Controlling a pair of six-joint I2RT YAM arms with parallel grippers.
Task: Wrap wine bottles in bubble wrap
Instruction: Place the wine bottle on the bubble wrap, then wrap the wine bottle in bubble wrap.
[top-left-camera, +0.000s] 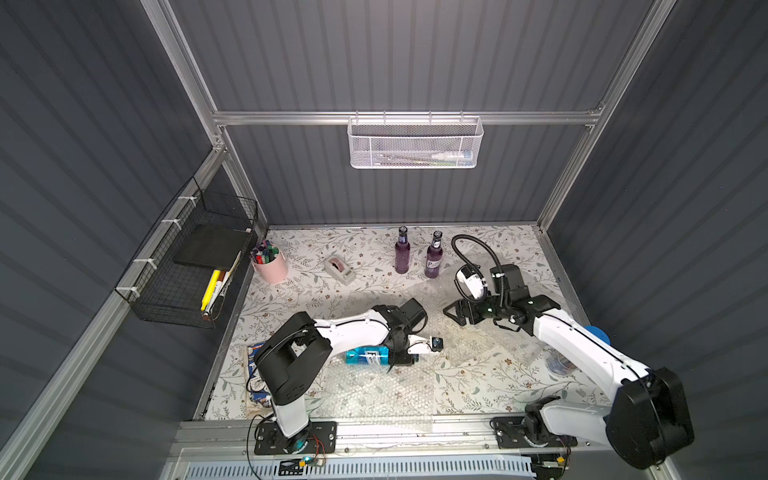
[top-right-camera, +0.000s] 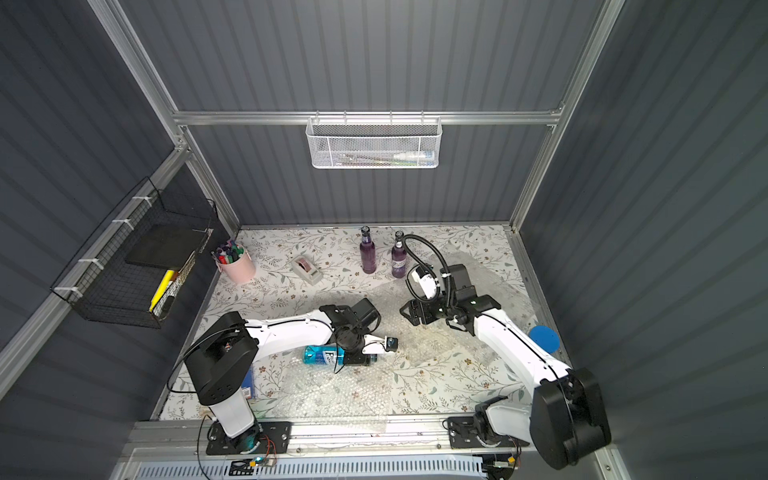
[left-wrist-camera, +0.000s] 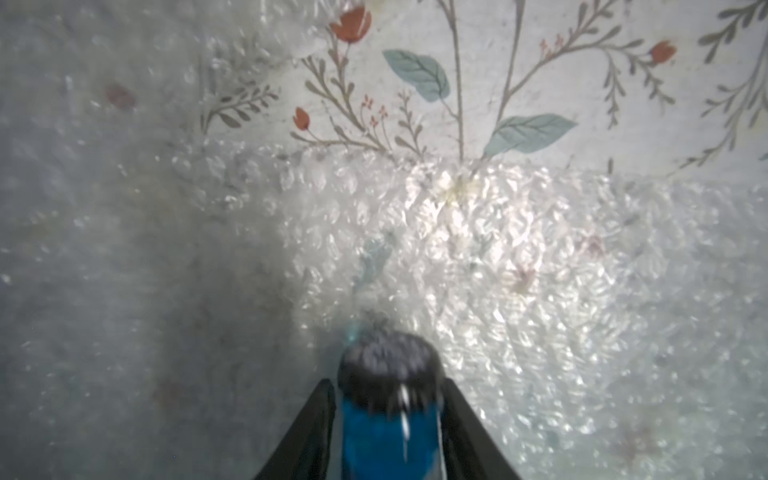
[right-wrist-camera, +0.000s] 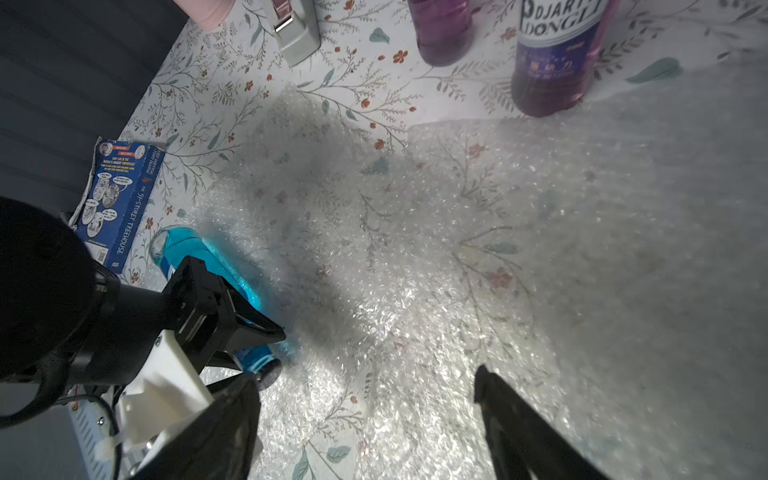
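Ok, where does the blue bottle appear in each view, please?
Top view: blue bottle lying on its side, front centre.
Top view: the bottle again, a little further left.
Left wrist: between the fingers of the left gripper, cap pointing away.
Right wrist: beside the blue book, partly behind the left gripper.
Shared landmark: the bubble wrap under its neck.

I count one blue bottle (top-left-camera: 365, 356), two purple bottles (top-left-camera: 402, 251) (top-left-camera: 433, 257), two robot arms (top-left-camera: 353, 326) (top-left-camera: 582, 349), two wall baskets (top-left-camera: 415, 145) (top-left-camera: 166, 291), one pink cup (top-left-camera: 272, 268) of markers, one tape dispenser (top-left-camera: 340, 269), one book (right-wrist-camera: 118, 199), and overlapping bubble wrap sheets (top-left-camera: 374, 390) I cannot separate.
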